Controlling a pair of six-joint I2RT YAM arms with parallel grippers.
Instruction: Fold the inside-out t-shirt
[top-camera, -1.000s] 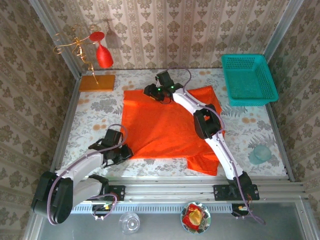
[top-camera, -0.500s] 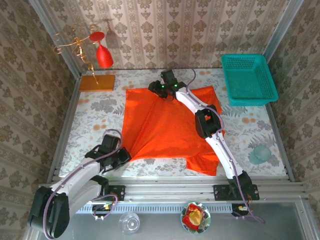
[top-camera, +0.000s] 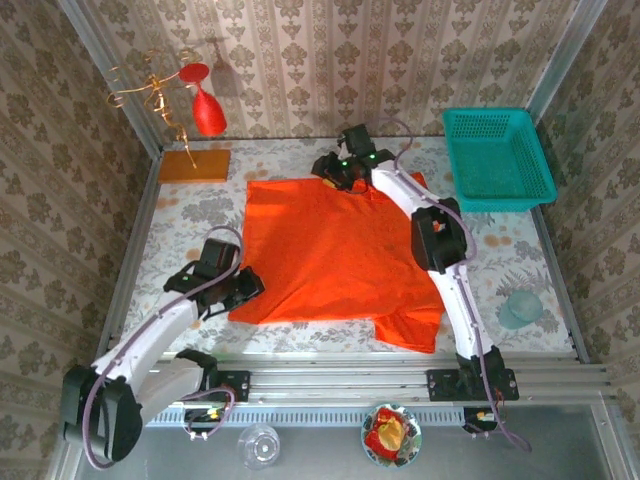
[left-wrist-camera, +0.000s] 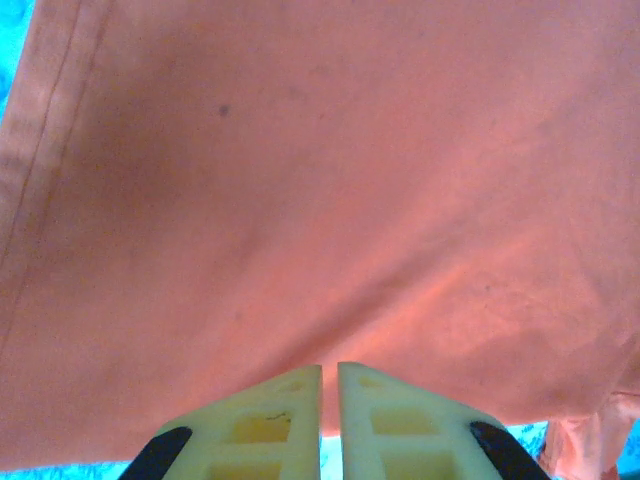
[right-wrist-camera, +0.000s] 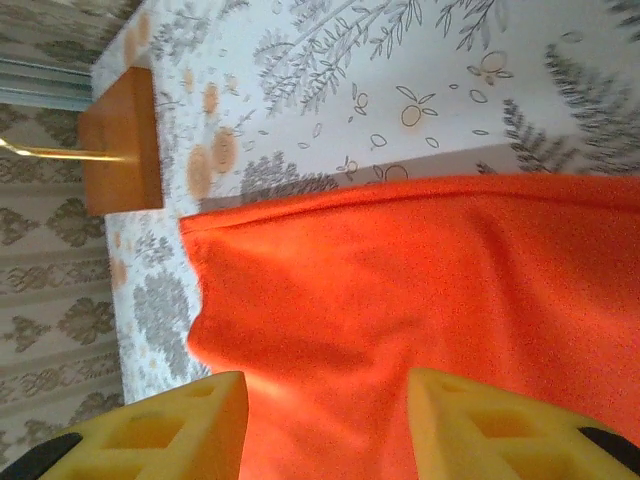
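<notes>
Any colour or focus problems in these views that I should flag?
Left wrist: the t-shirt looks washed-out pink and soft, with a cyan cast at the frame edges. Right wrist: crisp and saturated, with the print on the table sharp. Top external: evenly lit, no glare.

Mock-home lab booth: wallpapered walls (top-camera: 400, 60), aluminium frame (top-camera: 350, 381), floral tablecloth (top-camera: 190, 215).

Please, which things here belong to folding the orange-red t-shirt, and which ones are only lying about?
Belong to the job:
- t-shirt, spread flat
- left pincer, nearly shut and empty above the shirt's near-left corner
- right pincer, open over the shirt's far edge

Only lying about:
- teal basket
- orange-brown board
- red wine glass
- clear glass
</notes>
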